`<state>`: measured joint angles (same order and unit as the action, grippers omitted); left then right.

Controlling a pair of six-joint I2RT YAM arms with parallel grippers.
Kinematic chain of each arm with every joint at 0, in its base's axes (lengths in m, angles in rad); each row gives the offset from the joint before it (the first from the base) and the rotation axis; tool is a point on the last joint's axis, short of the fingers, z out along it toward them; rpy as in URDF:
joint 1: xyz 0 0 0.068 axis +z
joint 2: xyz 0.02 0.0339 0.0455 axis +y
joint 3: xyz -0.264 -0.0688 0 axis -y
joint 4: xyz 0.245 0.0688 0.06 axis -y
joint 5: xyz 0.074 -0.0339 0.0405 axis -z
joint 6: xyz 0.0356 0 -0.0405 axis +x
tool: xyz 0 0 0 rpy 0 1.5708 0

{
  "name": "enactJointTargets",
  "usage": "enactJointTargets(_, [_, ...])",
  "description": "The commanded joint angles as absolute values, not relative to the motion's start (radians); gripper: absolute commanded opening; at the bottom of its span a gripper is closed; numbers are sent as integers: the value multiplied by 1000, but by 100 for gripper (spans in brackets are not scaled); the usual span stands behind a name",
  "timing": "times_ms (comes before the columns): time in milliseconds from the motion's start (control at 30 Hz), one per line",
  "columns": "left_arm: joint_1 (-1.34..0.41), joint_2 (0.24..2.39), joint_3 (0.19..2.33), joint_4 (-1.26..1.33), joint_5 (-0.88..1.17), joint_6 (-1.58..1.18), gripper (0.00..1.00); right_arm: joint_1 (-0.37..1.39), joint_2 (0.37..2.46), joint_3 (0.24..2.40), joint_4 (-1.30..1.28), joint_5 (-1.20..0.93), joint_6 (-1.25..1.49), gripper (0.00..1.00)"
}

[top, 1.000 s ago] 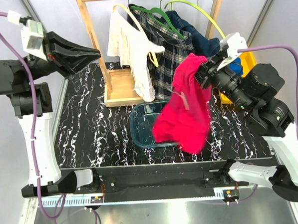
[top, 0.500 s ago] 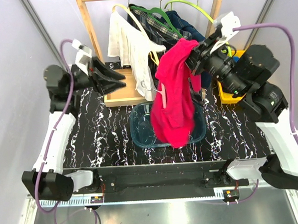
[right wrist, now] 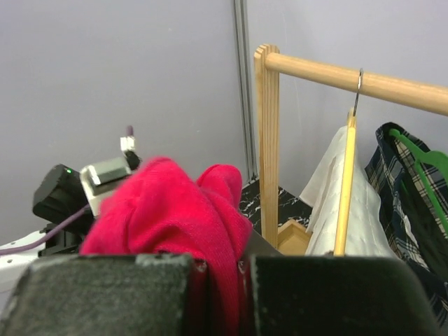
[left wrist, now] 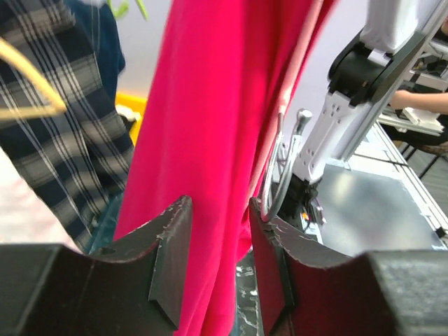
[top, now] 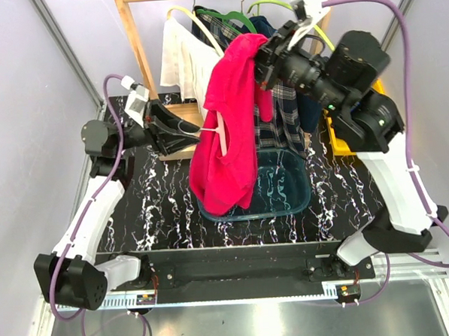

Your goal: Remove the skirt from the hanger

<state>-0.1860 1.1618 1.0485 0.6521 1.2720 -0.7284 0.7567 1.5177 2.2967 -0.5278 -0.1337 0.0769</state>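
A plaid garment (top: pixel 283 105) hangs on the dark green hanger (top: pixel 224 17) on the rack, partly hidden behind the red skirt (top: pixel 230 122). My right gripper (top: pixel 260 57) is shut on the top of the red skirt (right wrist: pixel 168 210) and holds it high in front of the rack. My left gripper (top: pixel 196 128) is open, its fingertips at the red skirt's left edge. In the left wrist view the red cloth (left wrist: pixel 210 126) hangs between the open fingers (left wrist: pixel 171 252), with the plaid garment behind on the left. The right wrist view shows the plaid garment and the green hanger (right wrist: pixel 420 161) at the right.
The wooden rack (top: pixel 135 45) also carries a white shirt (top: pixel 185 65) on a pale yellow hanger (top: pixel 194 23), and a lime-green hanger (top: pixel 291 10) with a dark denim garment. A teal basin (top: pixel 286 195) sits below the red skirt. A yellow bin (top: pixel 336 143) stands at the right.
My right arm has swung the red skirt up and left, in front of the rack. My left arm has come down and right, bringing its open fingers to the skirt's edge.
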Motion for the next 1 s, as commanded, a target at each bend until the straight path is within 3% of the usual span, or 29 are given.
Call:
enactJointTargets(0, [-170,1106,1131,844,1224,-802,42,759,1540,2356,-529,-167,97,0])
enactJointTargets(467, [-146,1060,1091,882,1315,-853,40,758,1529,2349,-541,-130,66,0])
enactJointTargets(700, [-135,1098,1083,882,1529,-868,40,758,1514,2350,-548,-104,41,0])
enactJointTargets(800, [-135,1114,1098,767,1592,-757,40,759,1511,2342,-548,-103,41,0])
enactJointTargets(967, [-126,1126,1196,157,1683,-317,37,759,1511,2345,-554,-100,40,0])
